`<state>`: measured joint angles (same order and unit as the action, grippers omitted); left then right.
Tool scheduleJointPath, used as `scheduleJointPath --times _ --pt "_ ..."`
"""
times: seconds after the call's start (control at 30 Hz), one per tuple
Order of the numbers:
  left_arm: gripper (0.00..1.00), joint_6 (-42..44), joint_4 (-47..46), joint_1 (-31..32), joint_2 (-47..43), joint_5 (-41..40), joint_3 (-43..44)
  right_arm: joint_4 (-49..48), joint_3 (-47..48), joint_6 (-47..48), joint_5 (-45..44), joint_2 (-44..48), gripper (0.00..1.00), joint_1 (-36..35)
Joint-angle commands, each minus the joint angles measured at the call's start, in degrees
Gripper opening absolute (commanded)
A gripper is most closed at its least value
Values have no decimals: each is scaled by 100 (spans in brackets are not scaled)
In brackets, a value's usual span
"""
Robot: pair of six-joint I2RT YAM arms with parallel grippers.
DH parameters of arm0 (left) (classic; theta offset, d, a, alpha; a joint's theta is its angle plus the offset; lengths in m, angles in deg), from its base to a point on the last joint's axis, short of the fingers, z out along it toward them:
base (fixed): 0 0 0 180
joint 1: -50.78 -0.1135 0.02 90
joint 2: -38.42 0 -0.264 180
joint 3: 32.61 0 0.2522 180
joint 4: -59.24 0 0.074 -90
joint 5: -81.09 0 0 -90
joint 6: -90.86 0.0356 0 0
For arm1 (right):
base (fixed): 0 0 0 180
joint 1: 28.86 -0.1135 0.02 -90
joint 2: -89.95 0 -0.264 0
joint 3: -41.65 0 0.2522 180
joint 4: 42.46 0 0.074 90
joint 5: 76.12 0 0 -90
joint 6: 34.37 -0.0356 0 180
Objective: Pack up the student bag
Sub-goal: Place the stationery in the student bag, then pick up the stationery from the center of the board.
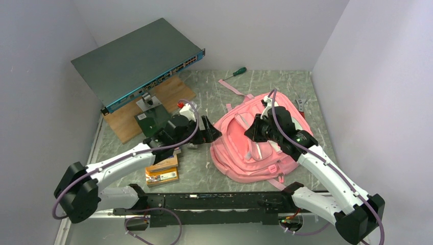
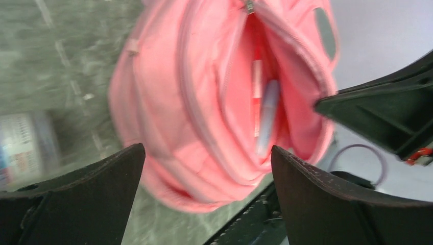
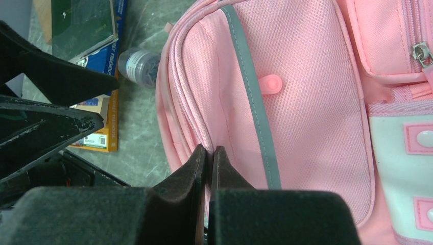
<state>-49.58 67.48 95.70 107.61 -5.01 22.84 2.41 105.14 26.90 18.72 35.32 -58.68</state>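
Where the left wall meets the table (image 1: 204, 92), a network switch (image 1: 138, 64) sits tilted across the far-left corner over a wooden board (image 1: 122, 127), its left edge close to the wall; near of them an orange book (image 1: 162, 173) lies just beside the left arm; a small bottle (image 3: 138, 64) stands between the book and the bag.

Right of the book the left gripper (image 2: 208, 148) hangs with jaws spread wide and nothing between them, facing the gaping mouth of the student bag (image 1: 245, 158); inside the opening a pale pen (image 2: 268, 117) shows.

The bag lies right of centre, its right edge near the right wall; bare table stays open on its far side, where a green-handled screwdriver (image 1: 239, 71) lies by the back wall.

At the rim of the bag's opening the right gripper (image 3: 207, 150) has its jaws pressed to a hairline slit, seemingly pinching the bag's edge.
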Motion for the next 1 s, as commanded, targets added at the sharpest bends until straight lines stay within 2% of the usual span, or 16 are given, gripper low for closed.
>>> scheduleJointPath --times 0.0,0.13,0.3,0.6,0.97 --pt "100 1278 1516 -12 -412 -901 370 -352 19 -37 17 115 0 12" --pt "100 1656 2902 -84 -108 -1927 811 -347 10 -19 -14 128 0 12" --pt "100 1675 3805 -120 512 -2450 1217 -360 35 -43 22 94 0 12" --pt "99 1574 3712 -121 1295 -2546 1360 -291 54 -88 23 152 0 12" --pt "85 1729 3305 -142 1793 -2305 1550 -351 56 -124 78 96 0 12"
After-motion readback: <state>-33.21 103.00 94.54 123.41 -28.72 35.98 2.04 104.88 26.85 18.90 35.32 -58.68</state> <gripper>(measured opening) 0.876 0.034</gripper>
